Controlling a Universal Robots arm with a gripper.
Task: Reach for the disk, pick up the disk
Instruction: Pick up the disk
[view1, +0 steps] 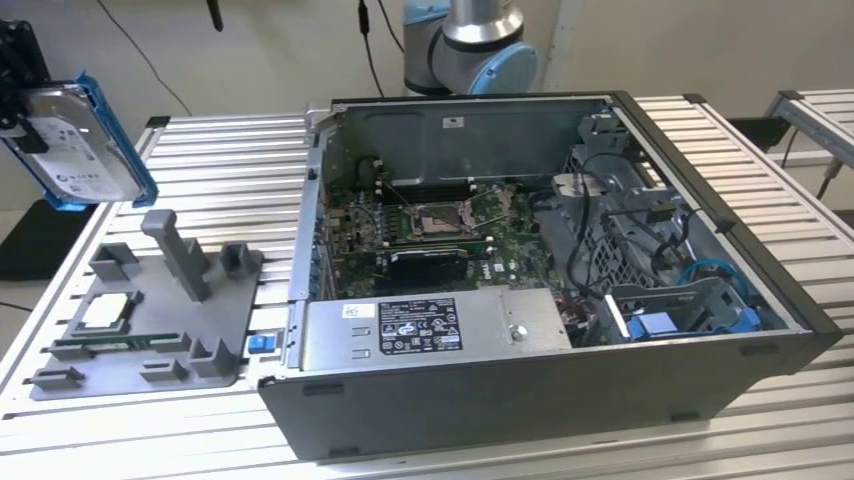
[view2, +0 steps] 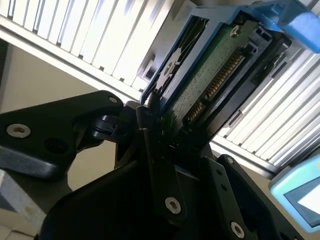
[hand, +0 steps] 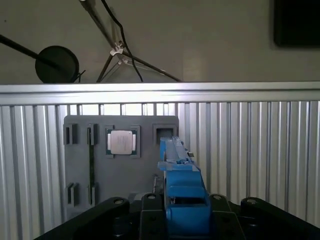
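Disk, flat silver, blue-framed, in claw

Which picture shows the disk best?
The exterior view: the disk shows its whole silver face, white label and blue frame, held up in the air. The second wrist view shows its green underside, clamped in the gripper. The first wrist view shows its blue frame edge-on.

Robotics lab or electronics workshop, open dark grey metal computer case on a ribbed aluminium table, green motherboard bared inside it, grey plastic fixture tray with posts beside the case, silver-and-blue robot arm base behind it
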